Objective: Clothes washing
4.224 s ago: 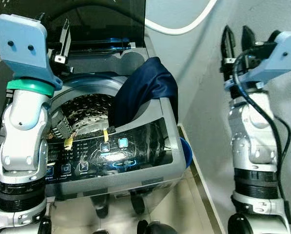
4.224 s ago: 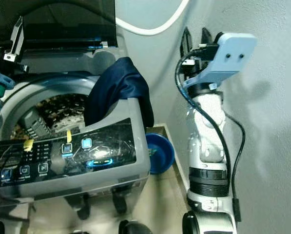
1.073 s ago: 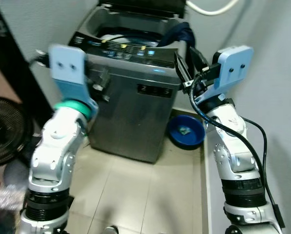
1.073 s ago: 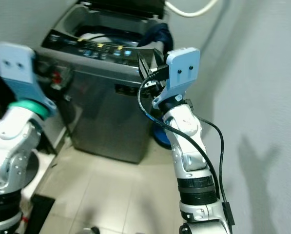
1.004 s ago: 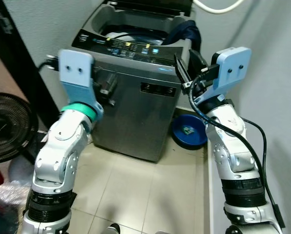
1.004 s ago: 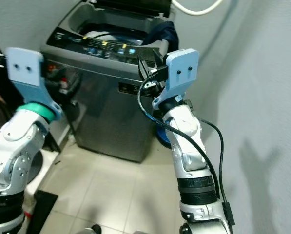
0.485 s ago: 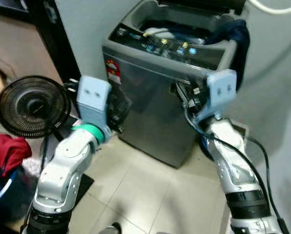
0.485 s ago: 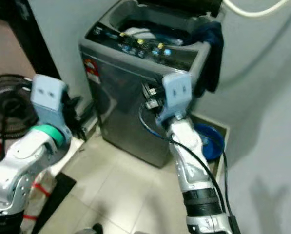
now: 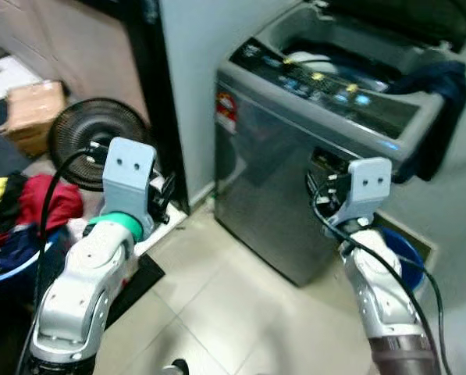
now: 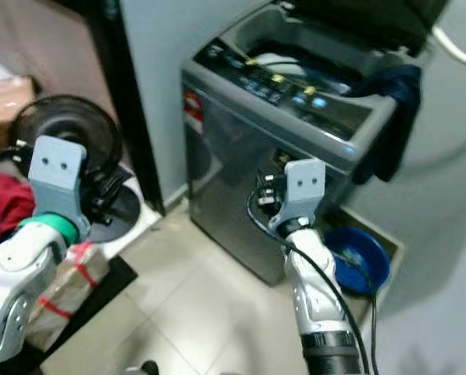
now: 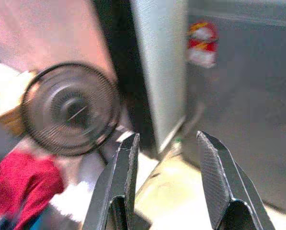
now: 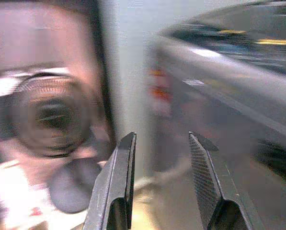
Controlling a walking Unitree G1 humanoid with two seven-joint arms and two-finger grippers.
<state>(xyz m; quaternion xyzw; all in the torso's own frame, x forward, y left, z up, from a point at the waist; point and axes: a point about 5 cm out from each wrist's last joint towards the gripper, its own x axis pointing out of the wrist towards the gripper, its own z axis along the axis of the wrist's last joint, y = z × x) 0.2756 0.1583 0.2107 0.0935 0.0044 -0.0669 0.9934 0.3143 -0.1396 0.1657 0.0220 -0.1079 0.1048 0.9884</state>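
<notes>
Washing machine (image 9: 295,203): lid up, just beyond right tool (image 12: 159,182); dark blue garment (image 9: 435,101) draped over its right rim. Red clothes (image 9: 37,203) in basket, near left tool (image 11: 169,184), beside black fan (image 9: 92,141). Both tools: fingers apart, empty. Arms: raised, forearms forward.

Washing machine (image 9: 272,203): smooth grey metal body, glossy dark control panel (image 9: 326,94). Navy cloth (image 9: 439,101) draped, matt. Floor tiles (image 9: 217,312) pale, semi-gloss. Fan (image 9: 92,133) black wire grille. Basin (image 10: 369,258) blue plastic.
</notes>
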